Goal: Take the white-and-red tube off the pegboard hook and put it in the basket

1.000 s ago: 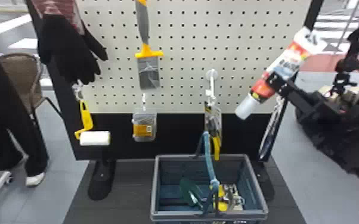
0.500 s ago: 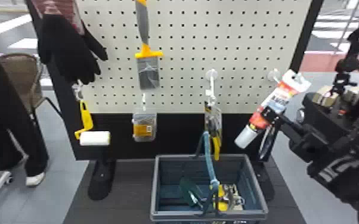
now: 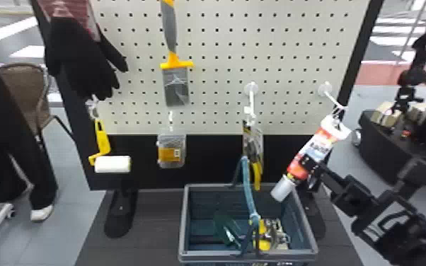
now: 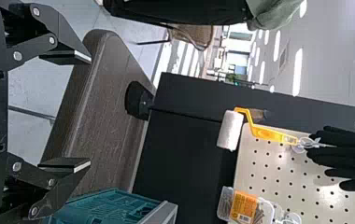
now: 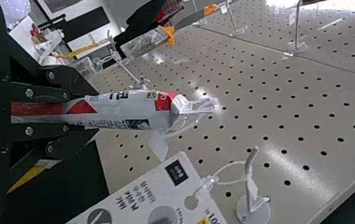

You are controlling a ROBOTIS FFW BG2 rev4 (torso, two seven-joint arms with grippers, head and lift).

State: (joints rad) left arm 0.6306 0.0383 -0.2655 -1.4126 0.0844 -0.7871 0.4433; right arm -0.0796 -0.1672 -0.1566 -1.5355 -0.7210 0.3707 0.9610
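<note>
In the head view my right gripper (image 3: 309,164) grips the white-and-red tube (image 3: 319,145), which tilts with its grey cap down-left, over the right rear edge of the basket (image 3: 184,219). The tube's top end is close to the right-hand white hook (image 3: 332,97). The right wrist view has the tube (image 5: 133,111) clamped in my right gripper (image 5: 80,111), its crimped end pointing away. My left gripper (image 4: 89,109) stands open in the left wrist view with nothing between its fingers, near part of the basket (image 4: 159,214).
A glove (image 3: 78,53), scraper (image 3: 175,81), paint roller (image 3: 112,164), small pack (image 3: 171,150) and a carded tool (image 3: 253,145) hang on the pegboard (image 3: 216,60). The basket's blue handle (image 3: 248,191) stands up before the board; several items lie inside.
My right gripper, holding the tube, has moved left and down from the right side, bringing the cap to the basket's rear right. The right-hand hook has come into sight.
</note>
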